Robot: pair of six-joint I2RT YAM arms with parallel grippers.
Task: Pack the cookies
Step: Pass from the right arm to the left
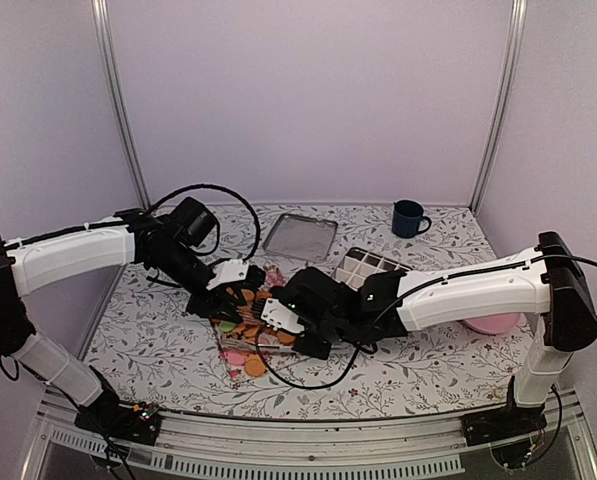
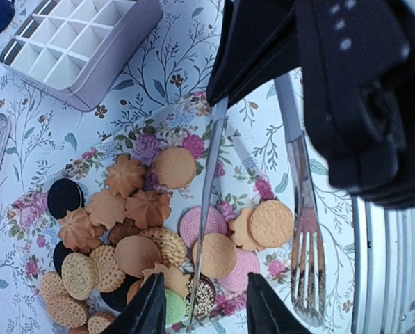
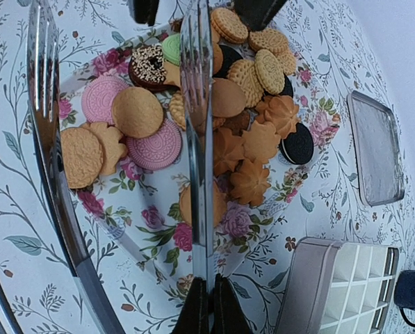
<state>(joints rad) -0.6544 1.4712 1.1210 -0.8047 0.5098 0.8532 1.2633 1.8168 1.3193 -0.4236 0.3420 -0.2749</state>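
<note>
Right hand (image 3: 208, 292) clenched on the tongs (image 3: 195, 139); left hand (image 2: 207, 285) released above the cookies (image 2: 148, 209), heaped on the floral plate (image 3: 151, 209) mid-bench (image 1: 428, 370); the divided box (image 2: 103, 76) looks empty; packing hardly begun, I judge.

obstacle: tongs (image 3: 195, 139) over cookies (image 3: 137, 111) (box (image 3: 301, 292) just behind) | room: bare tablecloth (image 1: 418, 375) nearside right

A table (image 1: 418, 360) covered in a pale cloth printed with leafy sprigs and small flowers carries a rose-patterned plate (image 3: 158, 212) near its front middle. Just behind the plate lies a pale box divided into square compartments (image 1: 363, 265). A shallow metal tray (image 1: 300, 236) and a dark blue mug (image 1: 408, 217) sit towards the back, and a pink plate (image 1: 493, 323) lies at the right
</note>
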